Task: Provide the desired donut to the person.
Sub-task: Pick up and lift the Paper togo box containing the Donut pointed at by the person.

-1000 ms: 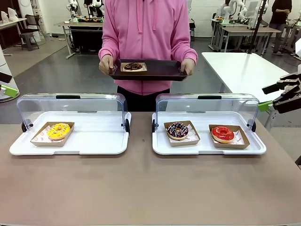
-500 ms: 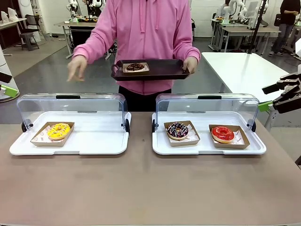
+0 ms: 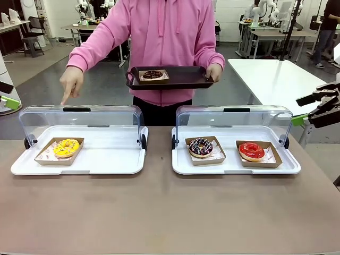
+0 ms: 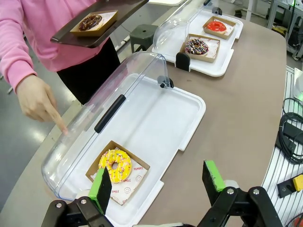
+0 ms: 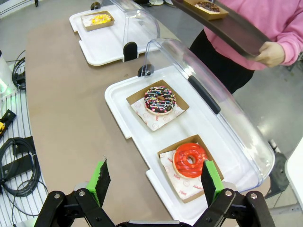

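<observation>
Left gripper (image 4: 157, 182): spread, nothing held.
Right gripper (image 5: 155, 182): spread, nothing held.
Yellow donut (image 3: 66, 147): laid in a box (image 3: 44, 157) on the left white tray (image 3: 109, 159), lid (image 3: 106, 119) raised.
Person (image 3: 164, 42): that lid is pointed at by one hand (image 3: 70, 82); dark tray (image 3: 186, 81) held.

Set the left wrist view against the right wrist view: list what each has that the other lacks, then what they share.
Left wrist view, not the right: the person's pointing hand, aimed down at the open lid behind the yellow donut, and the left gripper, fingers open.
Right wrist view, not the left: the person's other hand gripping the dark tray, and the right gripper, fingers open.
Both: the yellow donut, the sprinkled chocolate donut, the red donut, and the dark tray with its own chocolate donut.
</observation>
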{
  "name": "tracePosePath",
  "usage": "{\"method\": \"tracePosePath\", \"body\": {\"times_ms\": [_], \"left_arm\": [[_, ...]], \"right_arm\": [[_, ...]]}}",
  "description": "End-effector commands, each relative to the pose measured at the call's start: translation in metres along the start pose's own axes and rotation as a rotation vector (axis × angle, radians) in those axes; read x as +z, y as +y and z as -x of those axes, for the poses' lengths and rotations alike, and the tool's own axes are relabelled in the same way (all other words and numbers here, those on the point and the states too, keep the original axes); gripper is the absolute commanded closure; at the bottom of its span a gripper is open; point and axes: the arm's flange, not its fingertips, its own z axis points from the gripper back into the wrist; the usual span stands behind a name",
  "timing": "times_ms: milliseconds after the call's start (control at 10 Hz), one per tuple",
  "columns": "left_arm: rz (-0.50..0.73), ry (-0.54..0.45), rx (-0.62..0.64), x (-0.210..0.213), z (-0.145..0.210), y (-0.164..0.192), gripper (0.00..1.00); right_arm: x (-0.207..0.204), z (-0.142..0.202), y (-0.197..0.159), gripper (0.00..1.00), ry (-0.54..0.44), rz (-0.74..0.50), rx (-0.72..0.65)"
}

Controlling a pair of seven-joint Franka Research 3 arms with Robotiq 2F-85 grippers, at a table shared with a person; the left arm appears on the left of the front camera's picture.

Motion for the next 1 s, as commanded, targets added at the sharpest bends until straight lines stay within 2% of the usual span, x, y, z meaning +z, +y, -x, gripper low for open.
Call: {"method": "tracePosePath", "body": {"times_ms": [0, 900], "left_arm": [[-0.002, 0.010, -0.002, 0.0008, 0.0012, 0.0001, 0.00], [-0.002, 0.010, -0.002, 0.0008, 0.0012, 0.0001, 0.00]], "right_arm": [[-0.0035, -0.0017, -0.0015, 0.00, -0.022, -0.005, -0.014], [-0.0035, -0.0017, -0.0015, 0.00, -0.022, -0.005, -0.014]]}}
